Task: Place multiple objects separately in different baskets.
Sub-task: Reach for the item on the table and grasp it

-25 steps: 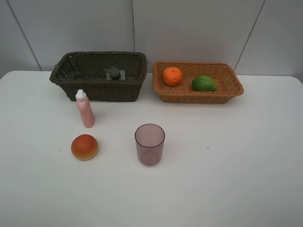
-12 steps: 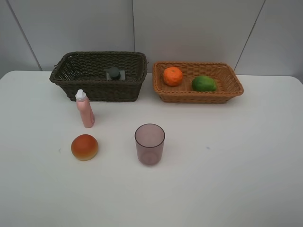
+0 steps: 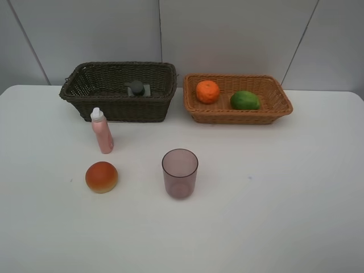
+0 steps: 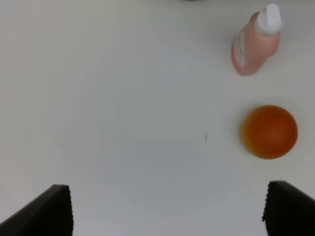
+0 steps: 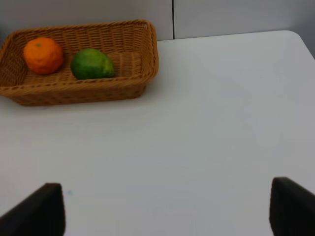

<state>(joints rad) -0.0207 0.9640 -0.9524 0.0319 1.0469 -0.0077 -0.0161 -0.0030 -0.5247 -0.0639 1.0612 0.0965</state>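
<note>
On the white table stand a pink bottle [image 3: 102, 131] [image 4: 255, 43] with a white cap, a red-orange bun [image 3: 102, 177] [image 4: 268, 132] and a translucent purple cup [image 3: 180, 173]. The dark brown basket [image 3: 85, 98] holds a dark grey box [image 3: 137, 89]. An orange [image 3: 207, 91] [image 5: 43, 55] and a green lime [image 3: 245, 100] [image 5: 91, 63] lie in the light tan basket [image 3: 227, 116] [image 5: 147, 54]. My left gripper [image 4: 167, 209] is open above bare table, apart from the bun and bottle. My right gripper [image 5: 167, 209] is open over bare table, short of the tan basket. Neither arm shows in the high view.
A grey panelled wall [image 3: 227, 34] rises behind the baskets. The table's back edge runs just behind them, and its right corner [image 5: 295, 37] shows in the right wrist view.
</note>
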